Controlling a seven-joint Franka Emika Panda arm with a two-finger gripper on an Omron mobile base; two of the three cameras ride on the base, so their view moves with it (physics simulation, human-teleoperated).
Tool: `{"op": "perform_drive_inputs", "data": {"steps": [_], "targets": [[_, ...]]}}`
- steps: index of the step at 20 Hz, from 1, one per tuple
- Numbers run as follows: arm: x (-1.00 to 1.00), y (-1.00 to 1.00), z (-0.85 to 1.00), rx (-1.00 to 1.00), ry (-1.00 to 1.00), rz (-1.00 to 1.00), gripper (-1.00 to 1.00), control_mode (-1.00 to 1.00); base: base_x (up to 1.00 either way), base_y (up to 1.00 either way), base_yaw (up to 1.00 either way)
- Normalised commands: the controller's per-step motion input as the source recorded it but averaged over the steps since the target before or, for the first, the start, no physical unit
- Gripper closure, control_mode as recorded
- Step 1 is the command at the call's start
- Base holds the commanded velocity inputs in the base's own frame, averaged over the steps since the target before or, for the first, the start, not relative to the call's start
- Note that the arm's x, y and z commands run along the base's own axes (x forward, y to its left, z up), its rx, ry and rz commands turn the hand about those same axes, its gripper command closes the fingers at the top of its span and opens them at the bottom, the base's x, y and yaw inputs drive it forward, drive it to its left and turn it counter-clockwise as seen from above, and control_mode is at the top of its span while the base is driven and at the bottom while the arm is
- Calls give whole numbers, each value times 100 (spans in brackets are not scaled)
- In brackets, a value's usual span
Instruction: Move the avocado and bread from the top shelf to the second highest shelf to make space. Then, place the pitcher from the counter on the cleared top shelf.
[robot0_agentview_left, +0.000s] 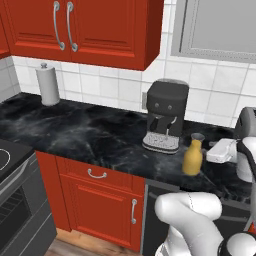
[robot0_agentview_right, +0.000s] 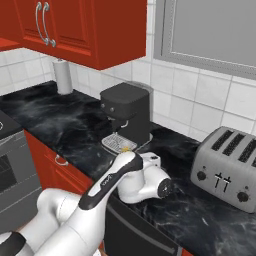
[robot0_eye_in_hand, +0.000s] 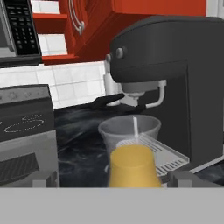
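Black counter (robot0_agentview_left: 85, 132) — pitcher (robot0_agentview_left: 193, 156), coffee machine (robot0_agentview_left: 165, 115), toaster (robot0_agentview_right: 227, 161)

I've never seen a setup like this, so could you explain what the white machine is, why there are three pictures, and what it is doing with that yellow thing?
It is a white robot arm on a driving base in a simulated kitchen. Two pictures come from cameras on the base, behind the arm to its left and right. The third comes from a camera on the hand itself. On the black counter stand a paper towel roll, a coffee machine, a toaster and the yellow pitcher. The gripper has its two fingertips on either side of the pitcher, with gaps showing, so it looks open and nothing is held yet.
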Motion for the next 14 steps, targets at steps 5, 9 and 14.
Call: {"op": "perform_drive_inputs", "data": {"steps": [5,9,14], "targets": [[28,0,-15,0,-4,0,-100,-100,0,0,0],[27,0,-10,0,-1,0,-100,-100,0,0,0],[27,0,-8,0,0,0,-100,-100,0,0,0]]}}
